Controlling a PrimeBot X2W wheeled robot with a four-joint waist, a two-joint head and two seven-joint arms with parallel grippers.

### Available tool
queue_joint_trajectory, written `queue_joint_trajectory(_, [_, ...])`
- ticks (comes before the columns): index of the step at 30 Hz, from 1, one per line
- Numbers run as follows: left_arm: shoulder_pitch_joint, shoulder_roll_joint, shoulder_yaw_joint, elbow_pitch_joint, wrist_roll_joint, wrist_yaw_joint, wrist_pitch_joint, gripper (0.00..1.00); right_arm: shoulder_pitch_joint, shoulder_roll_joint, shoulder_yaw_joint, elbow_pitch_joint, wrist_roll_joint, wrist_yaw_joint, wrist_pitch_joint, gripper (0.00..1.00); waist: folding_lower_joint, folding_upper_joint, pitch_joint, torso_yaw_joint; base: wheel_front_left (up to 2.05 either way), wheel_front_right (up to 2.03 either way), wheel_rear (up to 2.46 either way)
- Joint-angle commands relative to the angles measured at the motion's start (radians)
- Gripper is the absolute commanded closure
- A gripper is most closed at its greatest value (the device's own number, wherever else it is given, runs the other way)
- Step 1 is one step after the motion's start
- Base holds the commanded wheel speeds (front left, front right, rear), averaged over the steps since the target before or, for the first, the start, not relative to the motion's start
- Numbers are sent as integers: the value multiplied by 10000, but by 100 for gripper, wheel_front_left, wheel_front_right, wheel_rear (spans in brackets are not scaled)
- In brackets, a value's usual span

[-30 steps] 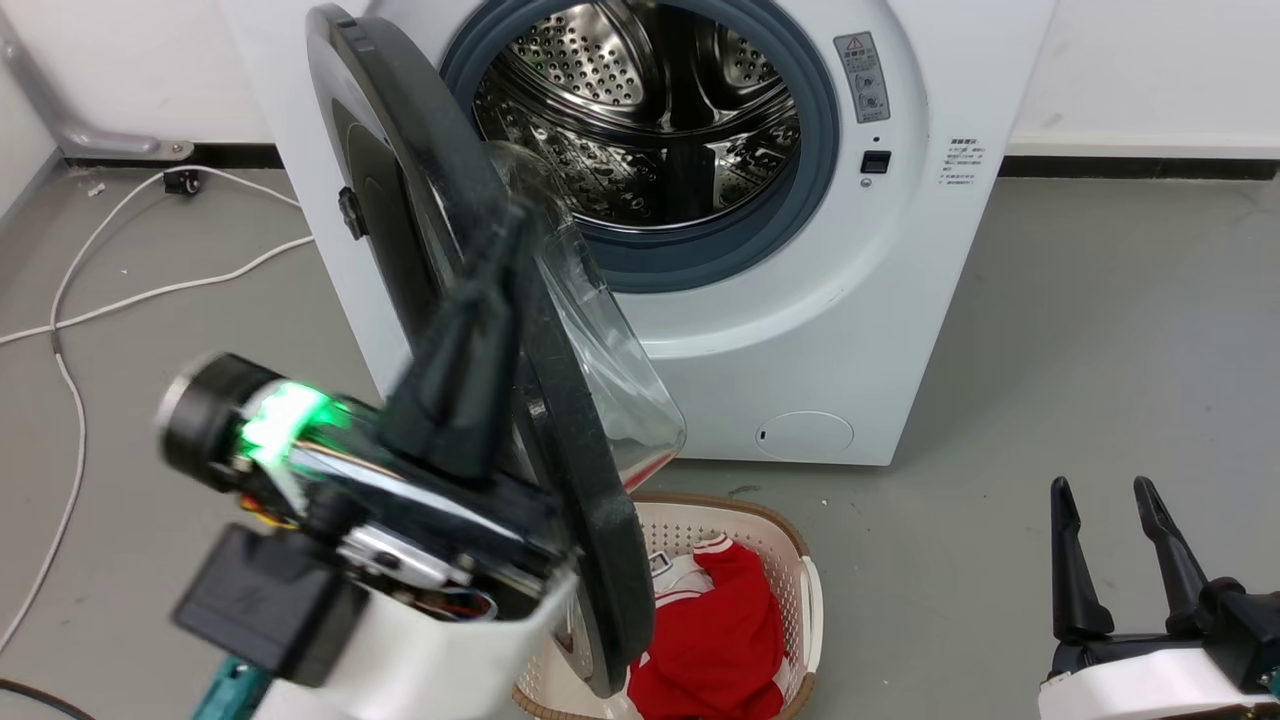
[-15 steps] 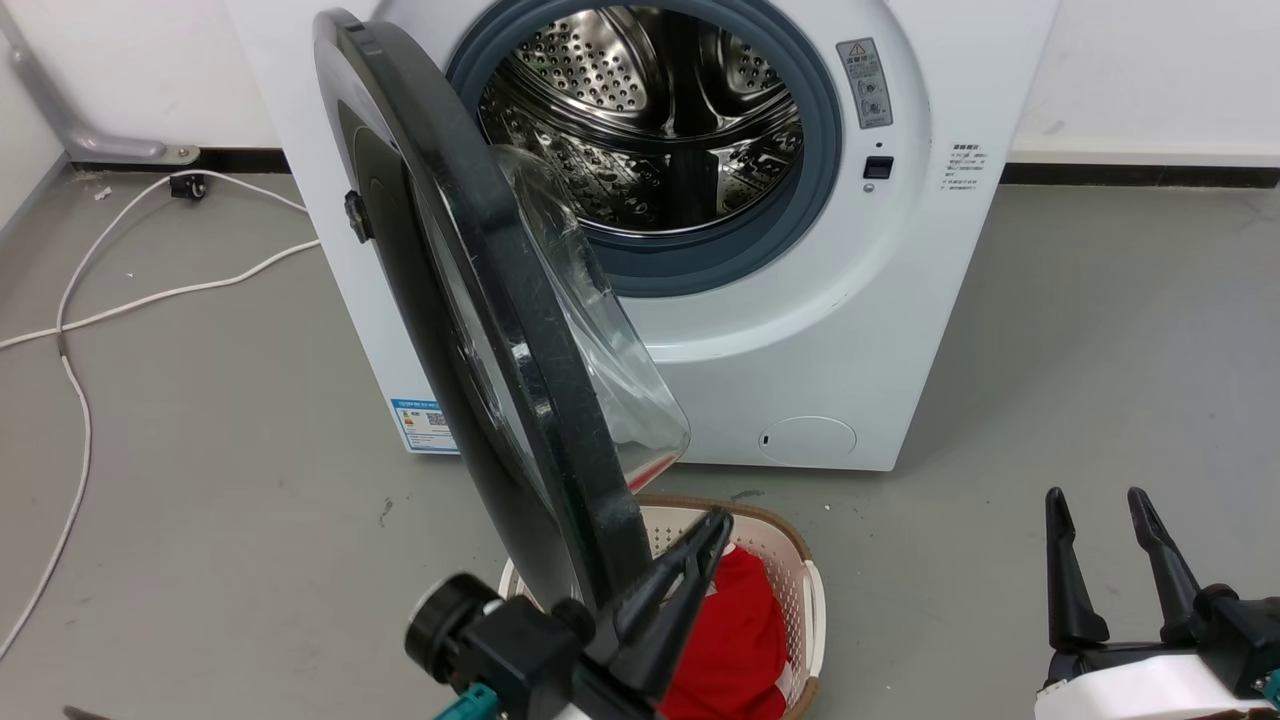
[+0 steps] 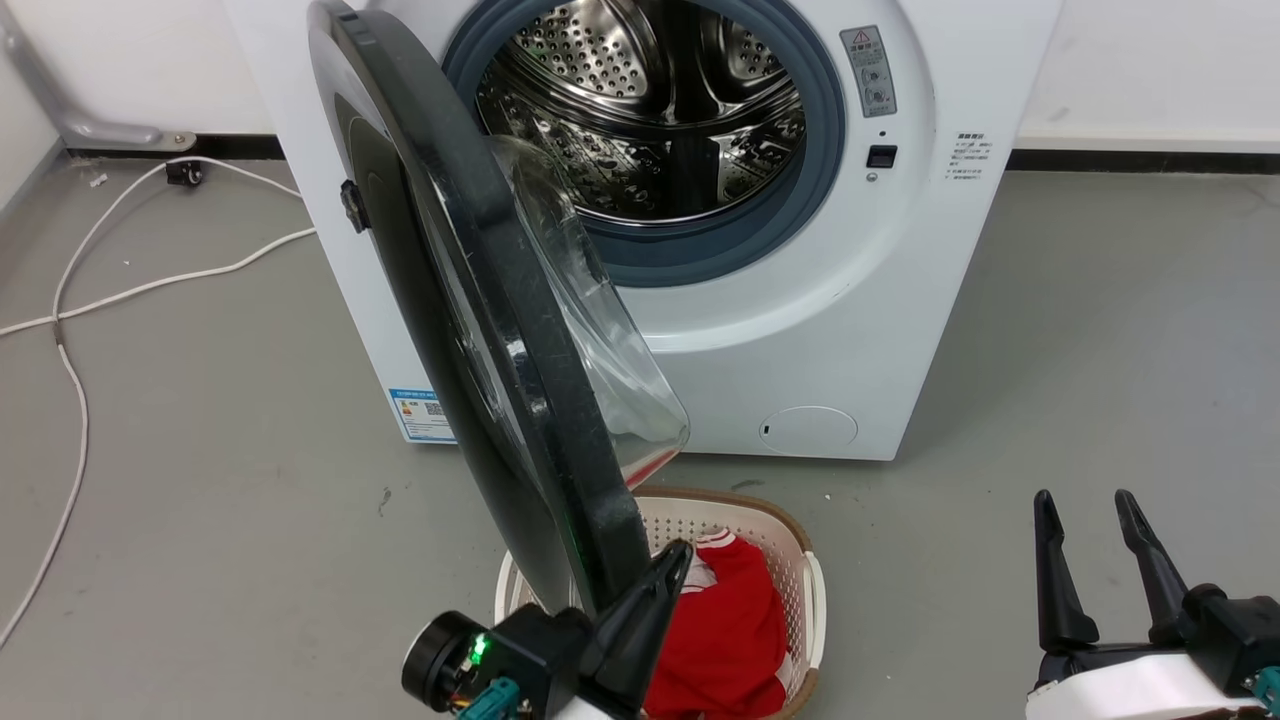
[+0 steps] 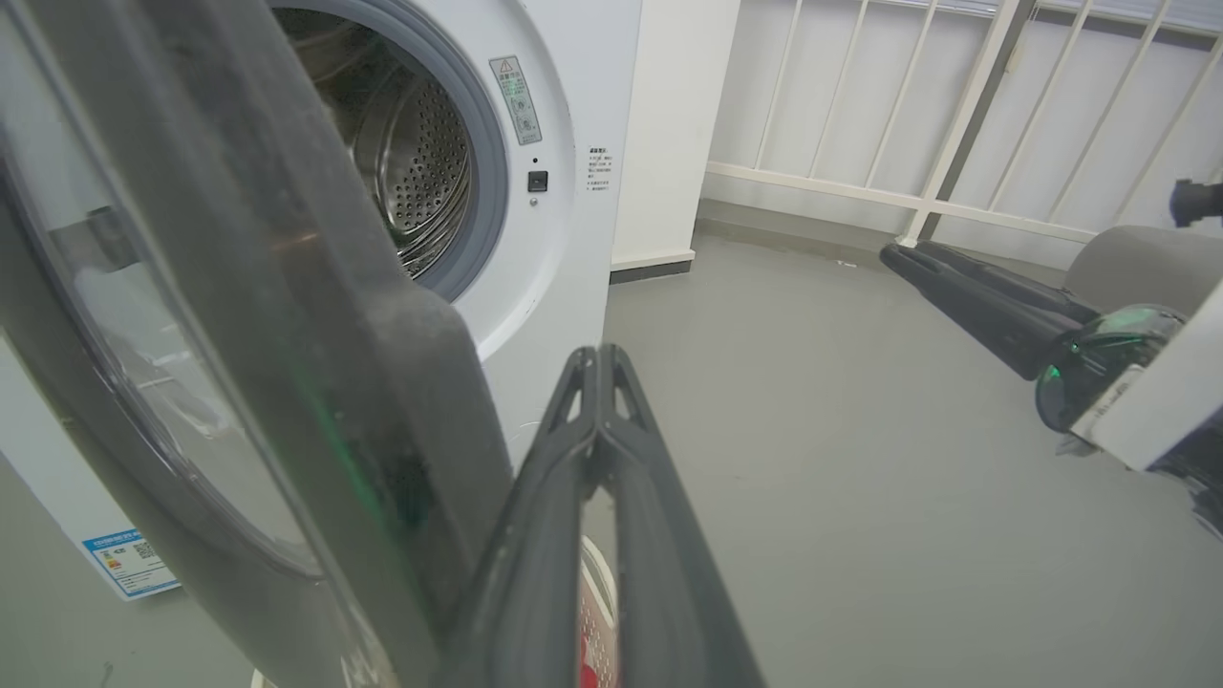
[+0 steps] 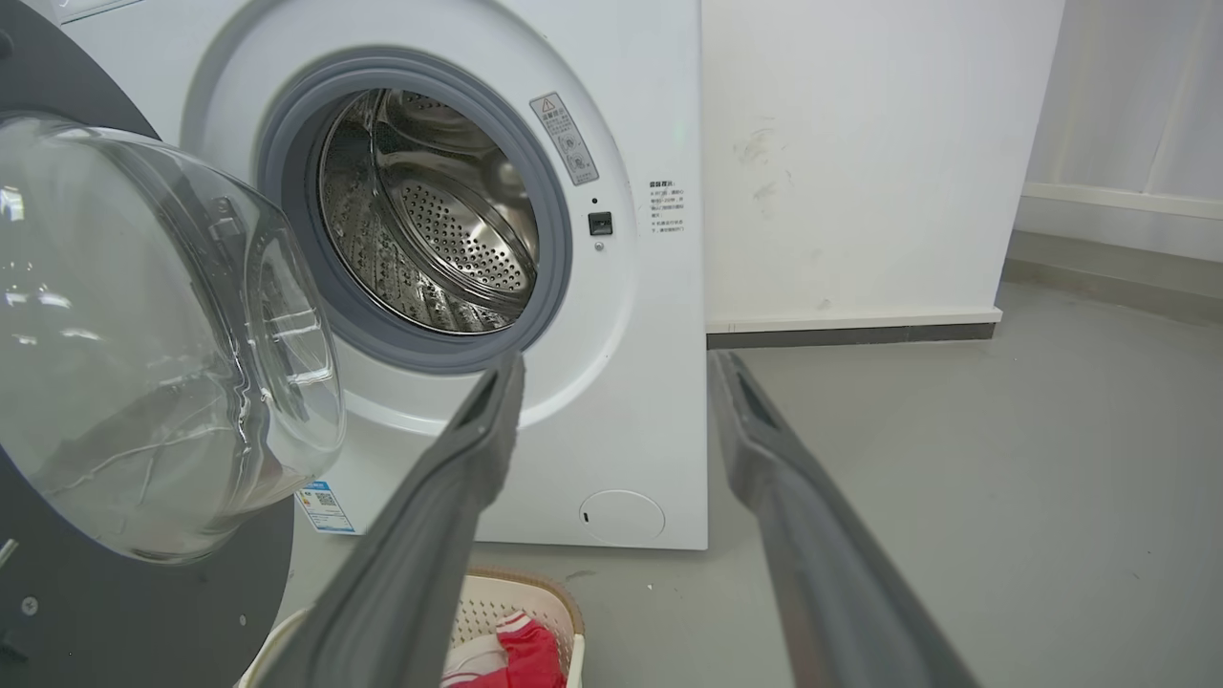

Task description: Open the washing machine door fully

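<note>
Noting the washing machine door as swung out from the washing machine, hinged at the machine's left side and turning nearly edge-on to the head camera. Its ring frame is showing glossy black, with scuffs and dust along the rim. The window is bulging as a clear glass bowl toward the machine's opening.

The machine is presenting a smooth white boxy front. A grey rubber gasket is ringing a shiny perforated steel drum, and a small round flap is sitting low on the front. In front of the machine a cream lattice basket with a brown rim is standing on the matte grey floor, holding a red garment.

The left gripper is angling up in front of the machine, tip just beside the door's lowest edge; I cannot tell whether it is touching. Its two long dark fingers are pressing flat together, holding nothing.

The right gripper is resting low, off to the machine's front right. Its fingers are pointing toward the machine and standing apart with nothing between them
</note>
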Motion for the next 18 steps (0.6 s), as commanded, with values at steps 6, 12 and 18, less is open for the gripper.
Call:
queue_joint_trajectory(6, [-855, -331, 250, 1085, -58, 246, -533, 100, -188, 22, 21, 117, 78, -7, 4, 0, 0, 0, 107, -40, 0, 0, 0])
queue_joint_trajectory(12, [-1271, -446, 409, 1721, -110, 503, -810, 100, -225, 22, 93, 221, 145, -5, -10, 0, 0, 0, 114, -136, 0, 0, 0])
queue_joint_trajectory(18, [-1075, -382, 408, 1718, -97, 643, -902, 100, -212, 22, 79, 309, 226, -7, -8, 0, 0, 0, 94, -166, 0, 0, 0])
